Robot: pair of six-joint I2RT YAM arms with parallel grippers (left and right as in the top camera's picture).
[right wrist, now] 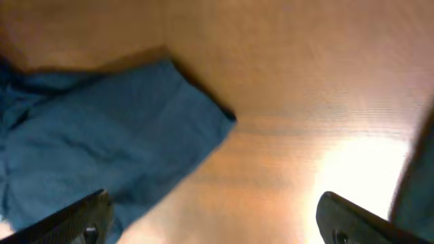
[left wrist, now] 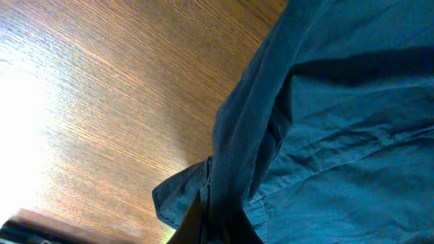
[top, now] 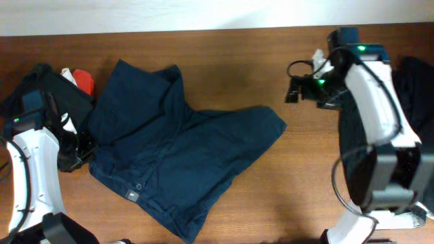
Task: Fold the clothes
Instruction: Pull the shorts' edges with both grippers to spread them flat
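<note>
**Left clamped on trousers edge, right open and off the cloth**

- Left gripper (top: pixel 74 157) is raised at the left edge of the trousers (top: pixel 176 149). In the wrist view a ridge of navy fabric is running straight down into the jaws, so it is looking clamped on that edge. The fingertips themselves are mostly hidden by cloth.
- From that gripper the trousers are spreading away to its right and forward, lying rumpled on the table (top: pixel 291 176). The waistband with its button (top: pixel 139 186) is lying just right of the gripper.
- Right gripper (top: pixel 291 89) is hovering over bare wood, not touching anything. Its fingers (right wrist: pixel 88 217) are standing wide apart, nothing between them.
- The nearest trouser corner (right wrist: pixel 203 115) is lying left of the right gripper, near it but clear of the fingers.
- One black garment (top: pixel 37 88) is lying forward and left of the left gripper, with a red item (top: pixel 83 80) beside it.
- Another black garment (top: pixel 415 88) is lying well off to the right of the right gripper, past the arm.
</note>
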